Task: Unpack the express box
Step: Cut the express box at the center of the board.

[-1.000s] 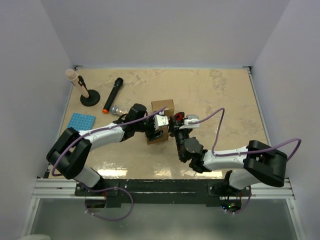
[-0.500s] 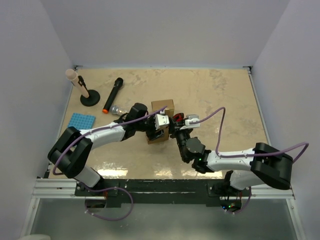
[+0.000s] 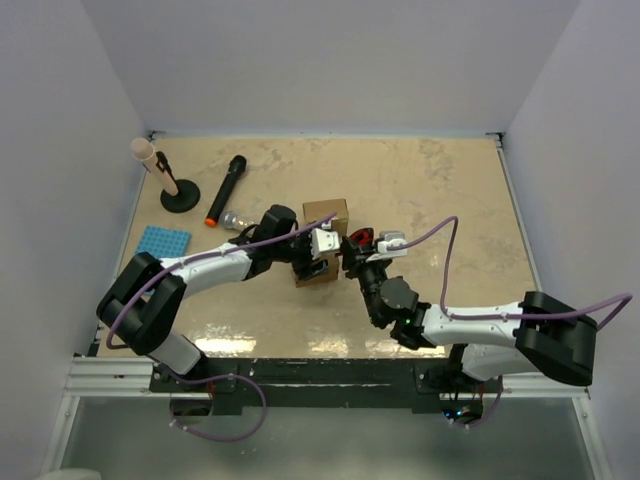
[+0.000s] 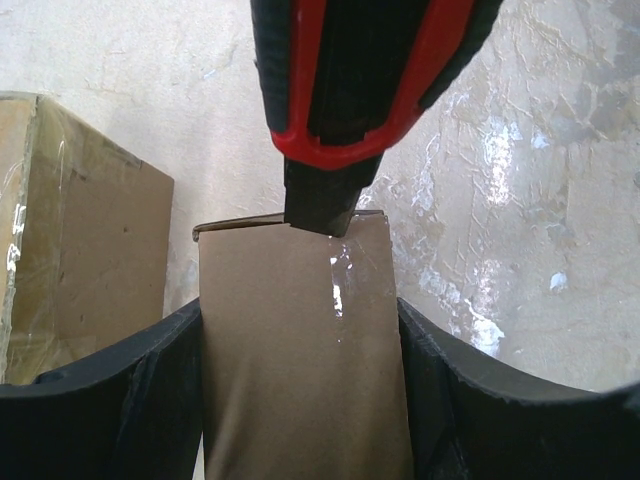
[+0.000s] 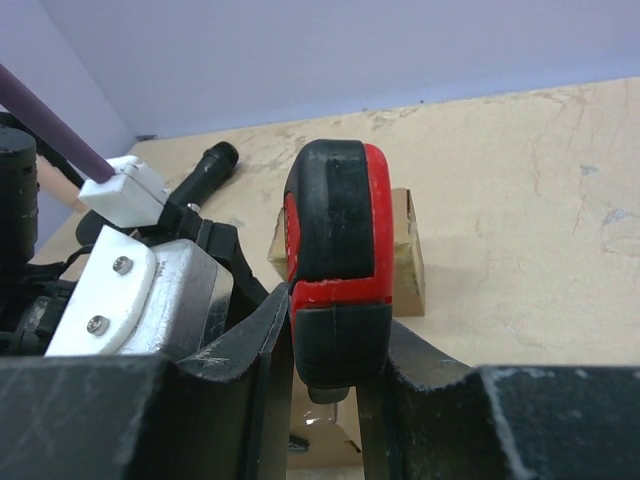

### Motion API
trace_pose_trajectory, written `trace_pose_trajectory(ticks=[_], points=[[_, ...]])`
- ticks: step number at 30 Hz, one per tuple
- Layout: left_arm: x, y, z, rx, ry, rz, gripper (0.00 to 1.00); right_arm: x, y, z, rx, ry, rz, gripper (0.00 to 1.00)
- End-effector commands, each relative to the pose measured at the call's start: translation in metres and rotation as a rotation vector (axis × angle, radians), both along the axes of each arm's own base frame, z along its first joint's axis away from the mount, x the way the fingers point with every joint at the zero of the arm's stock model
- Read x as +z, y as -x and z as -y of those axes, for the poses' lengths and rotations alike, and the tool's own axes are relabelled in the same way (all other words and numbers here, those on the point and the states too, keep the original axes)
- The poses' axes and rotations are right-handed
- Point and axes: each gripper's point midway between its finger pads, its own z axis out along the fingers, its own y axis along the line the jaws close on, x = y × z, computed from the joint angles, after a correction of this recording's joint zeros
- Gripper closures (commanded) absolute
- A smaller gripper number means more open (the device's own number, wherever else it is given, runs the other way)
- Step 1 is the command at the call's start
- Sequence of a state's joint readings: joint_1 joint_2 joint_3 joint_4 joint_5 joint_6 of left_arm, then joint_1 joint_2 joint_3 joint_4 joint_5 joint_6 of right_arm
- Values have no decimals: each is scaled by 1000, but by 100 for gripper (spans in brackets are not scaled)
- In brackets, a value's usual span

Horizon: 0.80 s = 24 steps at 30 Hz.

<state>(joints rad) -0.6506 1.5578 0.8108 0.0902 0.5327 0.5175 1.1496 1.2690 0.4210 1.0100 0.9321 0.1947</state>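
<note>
Steadying the express box (image 4: 300,350) in the left claw (image 4: 300,320), clamped on its sides near the middle of the counter (image 3: 440,190). Grips a red cutter (image 5: 335,230) in the right claw (image 5: 325,345), tip at the box's edge. Draw shallowly and straight, clear of the fingers (image 4: 150,400). Looks sealed, contents hidden; likewise a second carton (image 4: 80,230) just beside.

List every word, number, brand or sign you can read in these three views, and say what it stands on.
No text can be read in any view.
cardboard box: plain brown faces and clear tape, no label showing.
held cardboard panel: bare, only tape glare.
red and black utility knife: no brand mark visible.
black microphone and blue tray: too small to show print.
</note>
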Motion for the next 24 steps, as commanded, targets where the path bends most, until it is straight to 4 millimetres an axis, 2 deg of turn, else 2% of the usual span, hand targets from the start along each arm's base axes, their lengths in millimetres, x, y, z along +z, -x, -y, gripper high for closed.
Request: trace_pose_trajectory(ticks=[1, 7, 16, 24], points=[[-10, 12, -7, -38, -64, -49, 100, 33, 2, 5, 1, -99, 67, 100], [-15, 20, -10, -33, -79, -99, 100, 37, 2, 6, 4, -102, 89, 100], [-15, 26, -11, -39, -72, -114, 100, 11, -3, -3, -11, -35, 53, 100], [-18, 29, -14, -41, -75, -117, 100, 13, -4, 1, -30, -45, 57, 100]])
